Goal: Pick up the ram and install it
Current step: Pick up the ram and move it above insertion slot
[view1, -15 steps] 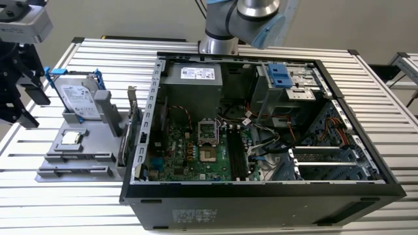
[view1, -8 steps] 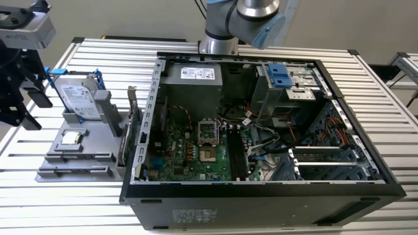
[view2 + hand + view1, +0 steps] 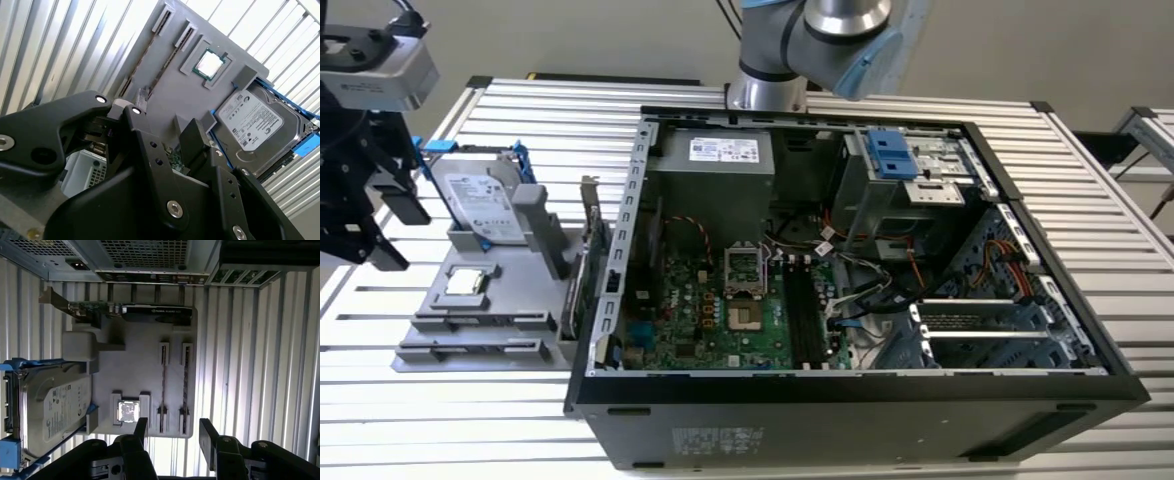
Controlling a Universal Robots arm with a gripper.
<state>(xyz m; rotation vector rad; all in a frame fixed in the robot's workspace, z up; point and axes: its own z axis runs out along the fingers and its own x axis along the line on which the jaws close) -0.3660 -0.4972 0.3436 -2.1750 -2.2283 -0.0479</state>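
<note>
Grey slatted aluminium table (image 3: 1107, 200) carries a light-grey plastic holder tray (image 3: 145, 365). An open black computer case (image 3: 854, 400) lies just beside the tray, on the exterior view's right.

Two long, thin, dark-greenish ram sticks (image 3: 163, 390) stand on edge in the tray's two narrow parallel slots, side by side and slightly apart. On the same tray a square silvery processor chip (image 3: 128, 411) sits in a shallow frame near the sticks. A silver hard drive with blue rails (image 3: 55, 405) leans at the tray's far side. A larger card with a metal bracket (image 3: 125, 310) stands along the edge nearest the case.

The black two-fingered gripper (image 3: 174, 434) hangs above the tray's end. Its fingers (image 3: 141, 427) are spread wide and grip nothing. In the first wrist view, the ends of both sticks show in the gap between them, with no contact visible.

Inside the case, the green motherboard (image 3: 707, 310) shows its long black memory slots (image 3: 803, 315).
</note>
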